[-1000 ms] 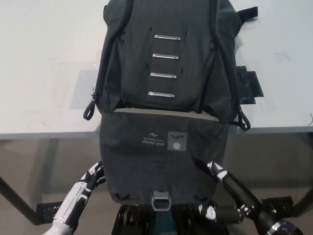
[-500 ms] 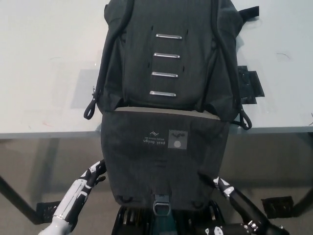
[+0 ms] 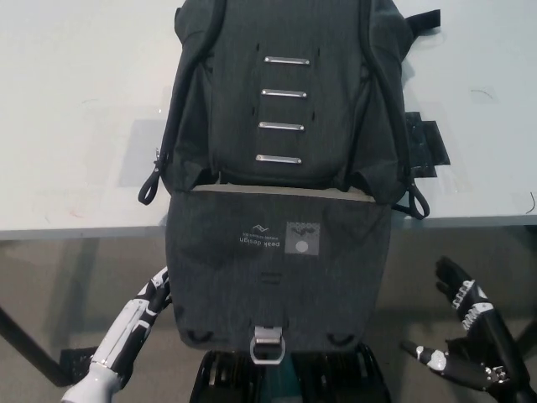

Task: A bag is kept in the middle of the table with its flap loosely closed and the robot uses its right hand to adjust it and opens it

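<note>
A dark grey backpack (image 3: 285, 101) lies on the pale table (image 3: 75, 109), with several metal latch bars down its front. Its flap (image 3: 277, 269) hangs open over the table's front edge, showing a logo and a metal buckle (image 3: 267, 347) at the bottom. My black right hand (image 3: 461, 327) is at the lower right, off the flap, fingers spread and holding nothing. My white left hand (image 3: 138, 315) rests at the lower left beside the flap's edge; its fingers are mostly in view.
Black tape patches (image 3: 428, 147) mark the table to the right of the bag. A zipper pull loop (image 3: 151, 185) hangs at the bag's left side. The table's front edge (image 3: 75, 233) runs across the picture, with floor below it.
My right hand has come off the flap and moved right, away from the bag. The flap hangs a little lower and straighter. The left hand has barely moved.
</note>
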Tool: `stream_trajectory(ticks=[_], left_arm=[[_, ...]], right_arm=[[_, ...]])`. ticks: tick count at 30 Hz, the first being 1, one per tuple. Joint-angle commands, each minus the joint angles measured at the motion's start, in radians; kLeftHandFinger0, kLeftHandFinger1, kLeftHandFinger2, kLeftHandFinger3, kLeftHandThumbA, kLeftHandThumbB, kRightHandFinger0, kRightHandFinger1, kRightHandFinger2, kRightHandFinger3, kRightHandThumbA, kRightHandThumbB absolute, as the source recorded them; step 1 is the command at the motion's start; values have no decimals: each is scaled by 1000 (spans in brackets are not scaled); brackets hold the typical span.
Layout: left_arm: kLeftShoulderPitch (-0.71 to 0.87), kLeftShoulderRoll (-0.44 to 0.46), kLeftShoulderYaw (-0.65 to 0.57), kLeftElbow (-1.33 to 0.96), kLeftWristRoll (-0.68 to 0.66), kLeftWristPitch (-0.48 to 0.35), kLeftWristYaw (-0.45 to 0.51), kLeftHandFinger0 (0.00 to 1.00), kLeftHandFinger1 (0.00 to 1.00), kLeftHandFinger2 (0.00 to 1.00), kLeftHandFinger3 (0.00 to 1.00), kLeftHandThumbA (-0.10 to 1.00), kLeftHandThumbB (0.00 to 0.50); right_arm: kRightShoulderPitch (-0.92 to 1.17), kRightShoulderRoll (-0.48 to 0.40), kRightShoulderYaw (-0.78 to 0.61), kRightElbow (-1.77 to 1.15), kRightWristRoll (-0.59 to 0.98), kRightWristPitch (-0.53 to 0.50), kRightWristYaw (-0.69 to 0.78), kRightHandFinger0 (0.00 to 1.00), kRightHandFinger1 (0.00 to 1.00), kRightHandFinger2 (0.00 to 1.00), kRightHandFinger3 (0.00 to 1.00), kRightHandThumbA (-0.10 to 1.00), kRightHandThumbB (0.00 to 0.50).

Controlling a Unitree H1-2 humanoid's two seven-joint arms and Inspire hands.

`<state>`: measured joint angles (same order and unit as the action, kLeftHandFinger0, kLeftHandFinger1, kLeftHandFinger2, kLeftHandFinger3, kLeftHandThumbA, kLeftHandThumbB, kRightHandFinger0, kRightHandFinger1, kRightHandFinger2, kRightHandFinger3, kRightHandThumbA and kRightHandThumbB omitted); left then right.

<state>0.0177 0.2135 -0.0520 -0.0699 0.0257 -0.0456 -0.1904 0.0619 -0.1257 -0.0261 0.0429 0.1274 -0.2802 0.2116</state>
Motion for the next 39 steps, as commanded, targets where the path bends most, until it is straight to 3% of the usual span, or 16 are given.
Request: stream_trajectory(ticks=[1, 3, 7, 10, 13, 22, 39], left_arm=[[-17, 11, 9, -15, -20, -17, -8, 1000, 1000, 1000, 1000, 1000, 38], [-14, 10, 10, -15, -24, -17, -10, 1000, 1000, 1000, 1000, 1000, 27], [-12, 10, 11, -19, -22, -16, -7, 1000, 1000, 1000, 1000, 1000, 21], [-9, 6, 14, -21, 3, -23, 11, 1000, 1000, 1000, 1000, 1000, 41], [1, -1, 23, -32, 25, -19, 34, 1000, 1000, 1000, 1000, 1000, 117], [7, -19, 31, -21, 48, -29, 55, 1000, 1000, 1000, 1000, 1000, 146], [11, -16, 36, -13, 52, -31, 58, 1000, 1000, 1000, 1000, 1000, 147]], right_arm=[[10, 36, -34, -32, 104, -4, -20, 1000, 1000, 1000, 1000, 1000, 242], [13, 49, -37, -36, 107, 8, -21, 1000, 1000, 1000, 1000, 1000, 262], [14, 64, -28, -32, 122, 11, -3, 1000, 1000, 1000, 1000, 1000, 255], [21, 78, -3, -33, 133, 32, 15, 1000, 1000, 1000, 1000, 1000, 249], [18, 97, 25, -11, 104, 30, 14, 1000, 1000, 1000, 1000, 1000, 280], [29, 129, 99, 17, 76, 19, 17, 1000, 1000, 1000, 1000, 1000, 303], [13, 124, 111, 57, 43, 0, 2, 1000, 1000, 1000, 1000, 1000, 242]])
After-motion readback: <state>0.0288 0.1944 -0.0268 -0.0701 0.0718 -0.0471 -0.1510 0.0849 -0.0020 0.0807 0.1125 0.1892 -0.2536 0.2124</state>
